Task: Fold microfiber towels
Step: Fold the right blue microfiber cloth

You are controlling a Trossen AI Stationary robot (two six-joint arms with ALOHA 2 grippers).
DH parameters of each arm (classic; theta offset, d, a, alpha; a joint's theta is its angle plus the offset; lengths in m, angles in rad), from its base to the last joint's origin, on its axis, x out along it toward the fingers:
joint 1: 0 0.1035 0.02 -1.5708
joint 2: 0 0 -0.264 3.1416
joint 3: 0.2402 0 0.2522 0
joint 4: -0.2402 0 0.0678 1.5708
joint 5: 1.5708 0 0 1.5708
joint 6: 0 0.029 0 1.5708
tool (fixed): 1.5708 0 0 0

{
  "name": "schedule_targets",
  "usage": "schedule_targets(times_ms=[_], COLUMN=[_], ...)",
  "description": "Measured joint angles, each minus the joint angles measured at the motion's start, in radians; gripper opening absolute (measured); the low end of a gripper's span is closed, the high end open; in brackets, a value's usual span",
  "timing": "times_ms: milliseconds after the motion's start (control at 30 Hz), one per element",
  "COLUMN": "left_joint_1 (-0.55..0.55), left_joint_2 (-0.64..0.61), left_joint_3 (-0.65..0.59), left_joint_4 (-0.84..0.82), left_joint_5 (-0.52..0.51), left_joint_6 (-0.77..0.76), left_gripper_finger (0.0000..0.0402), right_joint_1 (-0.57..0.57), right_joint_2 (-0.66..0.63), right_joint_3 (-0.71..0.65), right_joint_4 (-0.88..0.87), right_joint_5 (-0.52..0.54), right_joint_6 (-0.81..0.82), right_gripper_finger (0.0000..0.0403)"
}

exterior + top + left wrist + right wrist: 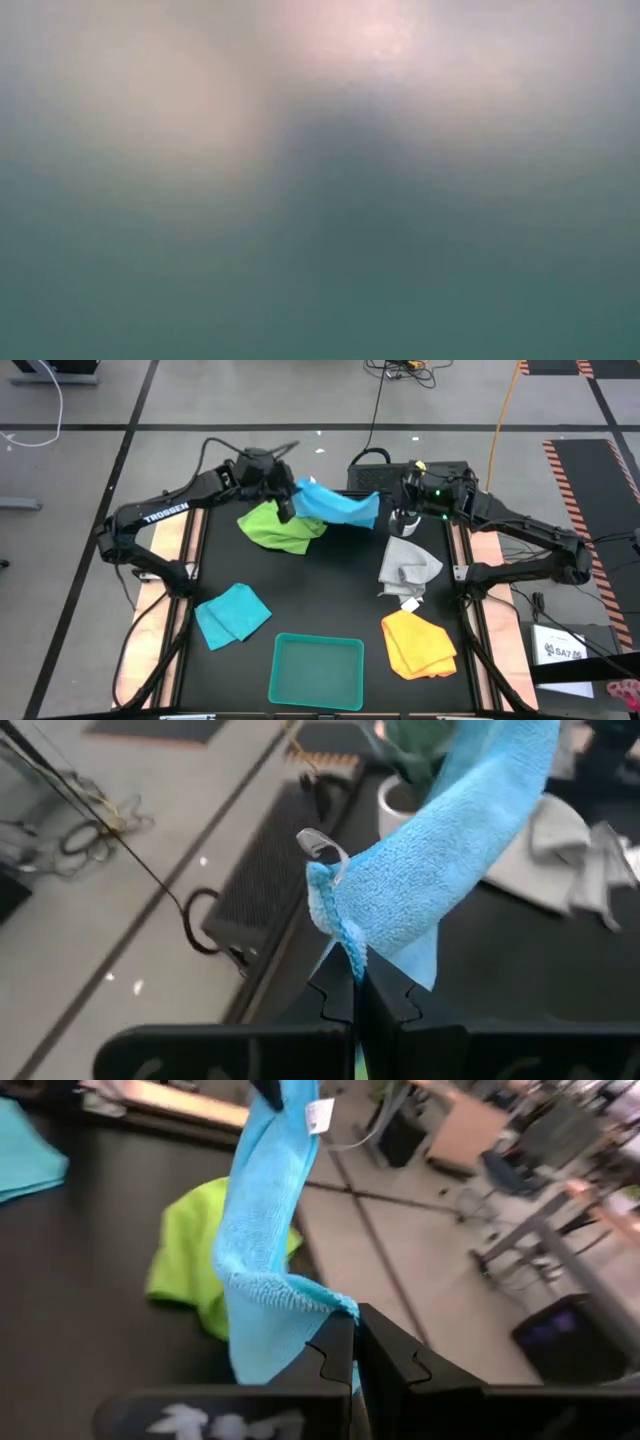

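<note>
Turquoise towel (335,505) hangs stretched between my two grippers, above the table (330,600) just beside the lime green towel (280,528). My left gripper (352,985) has its jaws clamped on one corner; my right gripper (352,1342) pinches the opposite edge.

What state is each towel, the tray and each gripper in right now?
Stretched turquoise towel: lifted, held at both ends.
Left gripper: shut on it.
Right gripper: shut on it.
Lime green towel: crumpled.
Grey-white towel: crumpled.
Yellow-orange towel: loosely folded.
Second turquoise towel: lying flat.
Teal tray: empty.
</note>
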Motion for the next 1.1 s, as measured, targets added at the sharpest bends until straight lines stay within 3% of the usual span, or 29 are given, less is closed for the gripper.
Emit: schedule_targets(times_ms=[233, 600, 800, 1100], left_joint_1=[-0.161, -0.380, -0.492, -0.601], left_joint_2=[0.000, 0.000, 0.000, 0.000], left_joint_3=[0.000, -0.004, -0.128, -0.334], left_joint_4=[-0.171, -0.318, -0.294, -0.094], left_joint_5=[-0.193, -0.267, -0.322, -0.341], left_joint_6=[-0.043, -0.256, -0.412, -0.620], left_gripper_finger=[0.0000, 0.0000, 0.0000, 0.0000], right_joint_1=[0.104, 0.311, 0.412, 0.510], right_joint_2=[0.000, 0.001, 0.003, 0.004], right_joint_3=[0.000, -0.003, -0.099, -0.392], right_joint_4=[-0.166, -0.294, -0.232, 0.082], right_joint_5=[0.000, 0.000, 0.000, 0.002], right_joint_6=[0.161, 0.375, 0.458, 0.635], right_gripper_finger=[0.0000, 0.0000, 0.0000, 0.0000])
